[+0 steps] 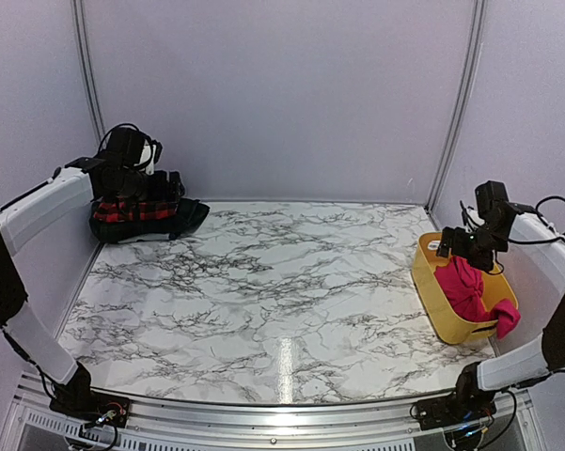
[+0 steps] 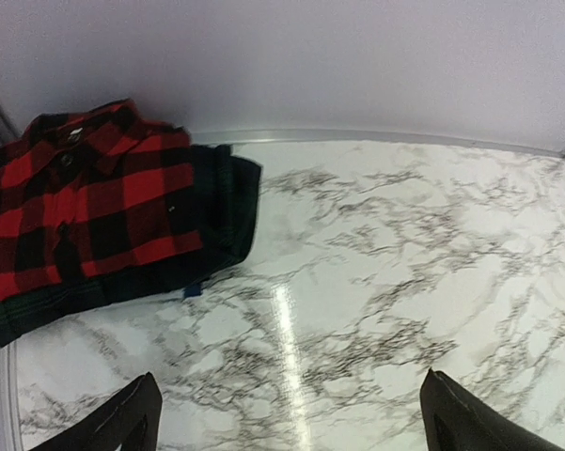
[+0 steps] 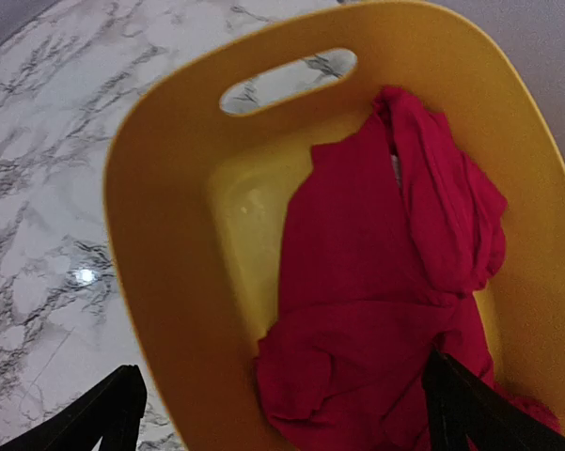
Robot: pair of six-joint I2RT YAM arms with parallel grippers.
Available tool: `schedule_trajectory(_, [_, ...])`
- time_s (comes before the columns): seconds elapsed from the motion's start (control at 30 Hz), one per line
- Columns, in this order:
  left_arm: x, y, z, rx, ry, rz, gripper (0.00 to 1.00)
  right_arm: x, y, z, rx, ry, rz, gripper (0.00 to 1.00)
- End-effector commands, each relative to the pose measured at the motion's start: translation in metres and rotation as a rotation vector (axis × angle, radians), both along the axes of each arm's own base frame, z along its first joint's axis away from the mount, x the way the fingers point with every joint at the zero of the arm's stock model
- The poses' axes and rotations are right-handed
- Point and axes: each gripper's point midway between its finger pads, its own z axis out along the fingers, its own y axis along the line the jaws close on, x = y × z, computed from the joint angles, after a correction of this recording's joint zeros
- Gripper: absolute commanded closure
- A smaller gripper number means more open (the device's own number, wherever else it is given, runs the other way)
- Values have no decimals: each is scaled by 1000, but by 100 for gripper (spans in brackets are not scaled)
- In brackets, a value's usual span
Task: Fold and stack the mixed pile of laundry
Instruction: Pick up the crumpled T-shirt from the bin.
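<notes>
Top external view shows a white marble-patterned table with grey veining and a glossy streak of reflected light, closed in by pale matte walls at the back and both sides and edged by a metal rail at the near side. Its wide middle lies open between the two arms. In the far-left corner, close against the walls, a folded red-and-black checked garment lies flat on a dark green-black plaid garment, whose darker cloth shows along the right and near edges of the stack; the checked cloth looks soft and has a collar and small dark buttons. The left gripper hovers over the table near this stack, its black fingers spread wide with only bare marble between them, gripping nothing. At the table's right edge stands a smooth yellow plastic tub with rounded walls and an oval handle slot in its far end. A magenta-pink garment sits crumpled inside it in loose folds, one part draped over the near rim. The right gripper hangs above the tub, its fingers fully apart and empty, clear of the cloth.
</notes>
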Motion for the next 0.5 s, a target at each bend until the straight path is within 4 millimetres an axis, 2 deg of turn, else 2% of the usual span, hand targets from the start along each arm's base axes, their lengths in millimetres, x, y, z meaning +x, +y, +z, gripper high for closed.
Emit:
schedule_trajectory(0.0, [-1, 35, 15, 77, -109, 133, 1, -17, -33, -31, -81, 145, -105, 1])
schedule_trajectory(0.13, [2, 24, 6, 107, -82, 51, 1, -18, -49, -64, -135, 261, -137, 1])
schedule_trajectory(0.37, [3, 11, 2, 23, -60, 22, 1, -16, -56, -109, -160, 388, -134, 2])
schedule_trajectory(0.47, [3, 8, 2, 9, -53, 15, 1, -18, -57, -127, -165, 440, -119, 11])
